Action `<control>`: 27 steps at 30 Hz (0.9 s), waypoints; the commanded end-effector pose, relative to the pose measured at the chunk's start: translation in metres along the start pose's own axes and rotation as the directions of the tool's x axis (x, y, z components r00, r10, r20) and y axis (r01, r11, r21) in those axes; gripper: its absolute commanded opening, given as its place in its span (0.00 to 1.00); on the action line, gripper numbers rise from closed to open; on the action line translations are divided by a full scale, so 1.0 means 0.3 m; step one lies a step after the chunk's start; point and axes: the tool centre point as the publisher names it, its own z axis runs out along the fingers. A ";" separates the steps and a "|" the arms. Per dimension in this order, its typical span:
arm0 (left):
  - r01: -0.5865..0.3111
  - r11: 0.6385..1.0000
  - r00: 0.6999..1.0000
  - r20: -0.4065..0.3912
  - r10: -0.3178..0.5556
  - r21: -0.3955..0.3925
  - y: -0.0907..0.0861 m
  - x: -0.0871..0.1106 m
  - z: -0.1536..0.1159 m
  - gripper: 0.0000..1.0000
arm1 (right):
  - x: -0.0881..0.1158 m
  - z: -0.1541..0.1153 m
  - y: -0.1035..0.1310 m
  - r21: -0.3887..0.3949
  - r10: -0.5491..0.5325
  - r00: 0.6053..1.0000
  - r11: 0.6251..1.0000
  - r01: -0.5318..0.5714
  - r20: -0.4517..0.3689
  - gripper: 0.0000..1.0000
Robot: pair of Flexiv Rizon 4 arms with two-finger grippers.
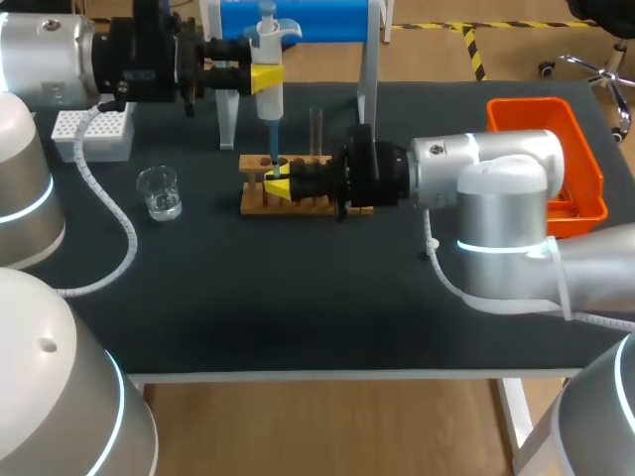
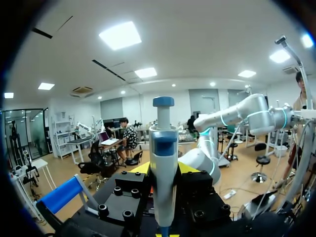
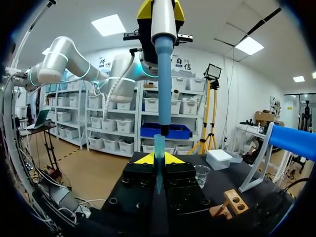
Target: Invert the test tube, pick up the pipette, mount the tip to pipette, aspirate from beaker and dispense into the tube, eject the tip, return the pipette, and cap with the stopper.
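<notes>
Pipette [image 1: 270,101]: upright over the wooden rack [image 1: 255,201], its tip down at the right gripper [image 1: 281,185].
Left gripper [image 1: 264,77]: pinching the pipette's body.
Right gripper: at the rack on the tabletop [image 1: 298,297], holding a pipette tip.

— How many arms reach over the table?
— Two: the left arm [image 1: 50,55] from ten o'clock and the right arm [image 1: 496,174] from three o'clock. Each carries one gripper, so two: the left gripper [image 1: 266,77] and the right gripper [image 1: 281,185].
— Pipettes?
— One pipette [image 1: 270,101], towards twelve o'clock.
— Glassware?
— One beaker [image 1: 159,191] at nine o'clock, and one clear tube [image 1: 316,129] that I can make out, upright at the rack.
— Racks?
— One wooden rack [image 1: 254,198], near the middle.
— Containers?
— One white tip box [image 1: 99,149] at ten o'clock and one orange bin [image 1: 531,111] at two o'clock.
— Anything else?
— One blue-topped stand [image 1: 298,20] at twelve o'clock.
</notes>
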 end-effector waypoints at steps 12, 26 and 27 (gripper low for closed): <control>0.000 1.000 1.000 -0.001 0.000 0.000 0.006 0.001 -0.002 0.00 | -0.014 0.007 -0.013 0.003 -0.023 1.000 1.000 0.023 0.004 0.00; 0.000 1.000 1.000 -0.001 0.000 0.000 0.006 0.001 -0.002 0.00 | -0.017 0.007 -0.005 -0.003 -0.031 1.000 1.000 0.031 -0.001 0.00; 0.000 1.000 1.000 -0.001 0.000 0.000 0.006 0.001 -0.002 0.00 | -0.017 0.007 -0.003 -0.003 -0.032 0.999 0.999 0.032 0.000 0.00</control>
